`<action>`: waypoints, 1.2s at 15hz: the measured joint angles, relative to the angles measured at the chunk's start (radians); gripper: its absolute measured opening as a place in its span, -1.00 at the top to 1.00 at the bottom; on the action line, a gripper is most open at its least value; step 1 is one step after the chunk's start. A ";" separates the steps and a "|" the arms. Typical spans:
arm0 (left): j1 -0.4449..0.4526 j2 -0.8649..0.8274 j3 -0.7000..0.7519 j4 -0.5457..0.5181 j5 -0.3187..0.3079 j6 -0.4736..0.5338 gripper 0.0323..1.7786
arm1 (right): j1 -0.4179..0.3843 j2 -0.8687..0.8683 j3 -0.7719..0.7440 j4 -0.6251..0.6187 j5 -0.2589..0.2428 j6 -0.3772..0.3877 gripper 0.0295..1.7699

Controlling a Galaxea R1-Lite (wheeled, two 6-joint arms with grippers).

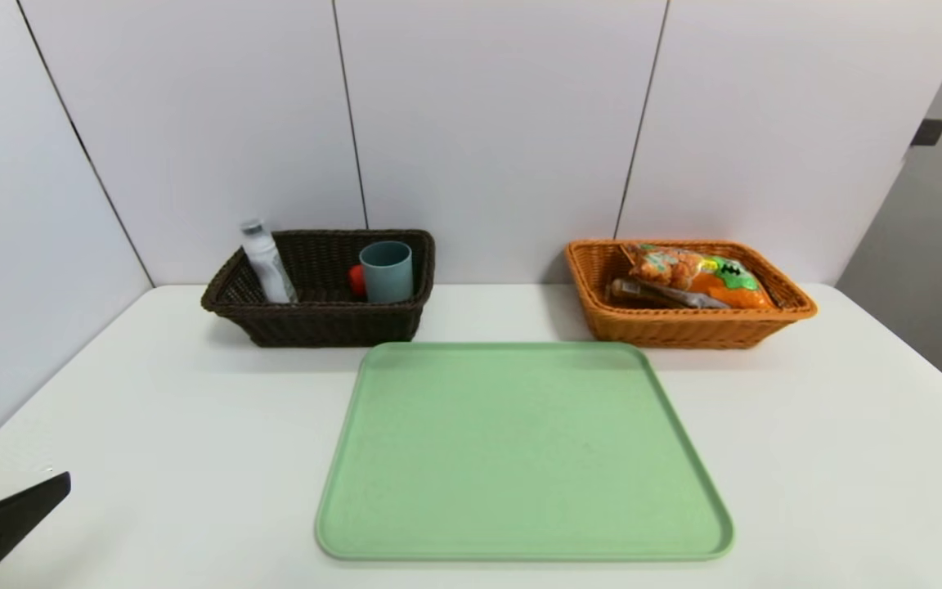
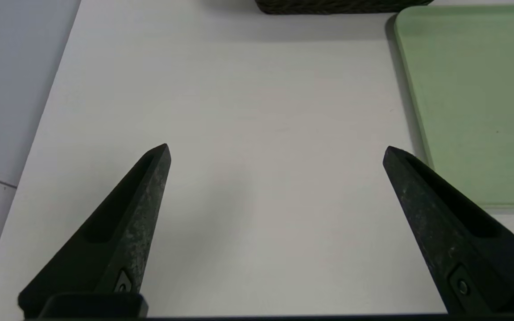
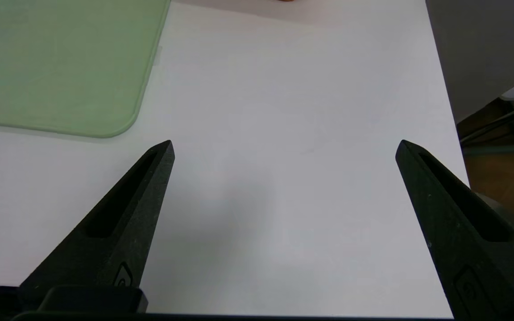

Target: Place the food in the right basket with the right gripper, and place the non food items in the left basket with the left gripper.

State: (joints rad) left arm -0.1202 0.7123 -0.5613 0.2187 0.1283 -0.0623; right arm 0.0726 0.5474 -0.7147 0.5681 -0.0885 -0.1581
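Green tray [image 1: 520,458] lies bare: the bottle [image 1: 266,263], red toy [image 1: 355,280] and cup [image 1: 387,272] sit in the dark brown basket [image 1: 324,319], the snack bag [image 1: 696,274] and bar [image 1: 655,294] in the orange basket [image 1: 684,327]. Both the left pincer [image 2: 276,151] and the right pincer [image 3: 284,147] hang released over the table [image 1: 806,450], far from the baskets; nothing seems left to sort.

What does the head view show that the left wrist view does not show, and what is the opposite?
Only the head view shows the bottle, red toy and cup inside the left basket, and the snack bag and wrapped bar inside the right basket.

Only the left wrist view shows the left gripper open and empty above bare table.

Both show the green tray with nothing on it, and part of the left basket. The right gripper, also open, appears in neither.
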 joint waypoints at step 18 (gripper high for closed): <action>0.156 -0.516 0.253 0.196 -0.005 0.058 -0.90 | -0.041 -0.325 0.101 0.196 0.098 -0.067 -0.93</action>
State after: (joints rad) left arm 0.0360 0.1966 -0.3079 0.4147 0.1236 -0.0043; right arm 0.0311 0.2226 -0.6138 0.7638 0.0091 -0.2247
